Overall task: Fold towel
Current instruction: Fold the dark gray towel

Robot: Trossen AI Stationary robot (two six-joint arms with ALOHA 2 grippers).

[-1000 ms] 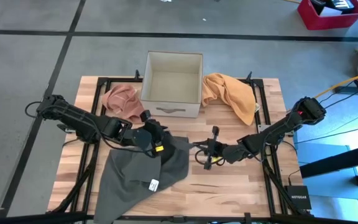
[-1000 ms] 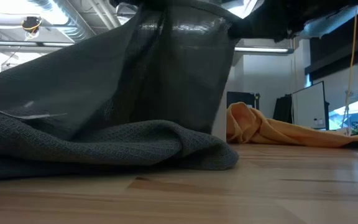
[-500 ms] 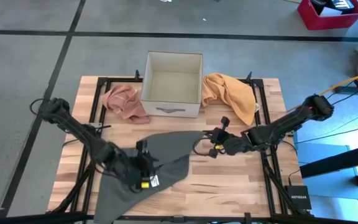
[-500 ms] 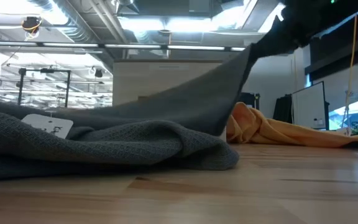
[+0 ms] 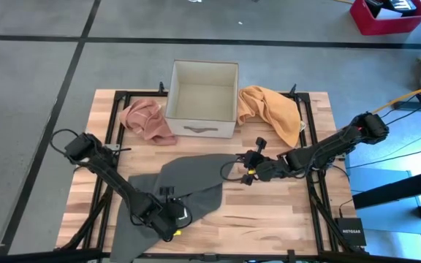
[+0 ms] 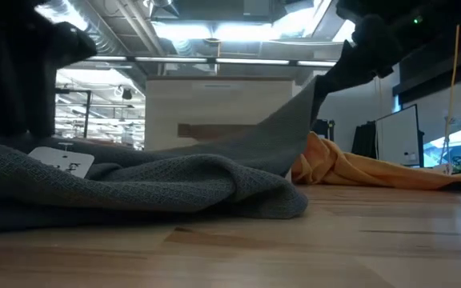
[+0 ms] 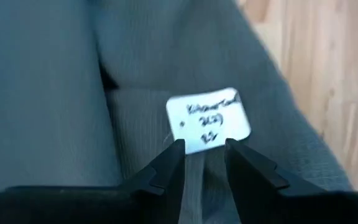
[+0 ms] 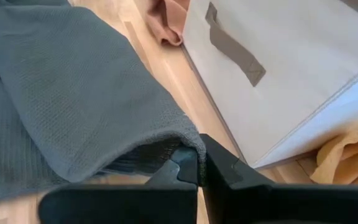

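The grey towel (image 5: 181, 186) lies on the front-left part of the surface (image 5: 269, 219), its far corner drawn out toward the middle. The right end effector (image 5: 248, 172) is clamped together on that corner; its wrist view shows the fabric edge (image 8: 188, 146) pinched between the closed fingers and lifted off the wood, probably to keep the sheet taut while the other side is handled. The left end effector (image 5: 168, 219) sits low over the towel near the front edge, its fingers (image 7: 166, 171) slightly apart on either side of the white label (image 7: 209, 121). Nothing lies between them, and whether they touch the cloth is hard to judge. It looks set to take a hold near that hem.

Behind the towel stands an open beige fabric box (image 5: 202, 98), with a pink cloth (image 5: 145, 120) to its left and an orange cloth (image 5: 272, 109) to its right, both crumpled and clear of the work.

The towel's front-left corner runs off the surface edge, and the writing on the label is partly legible.
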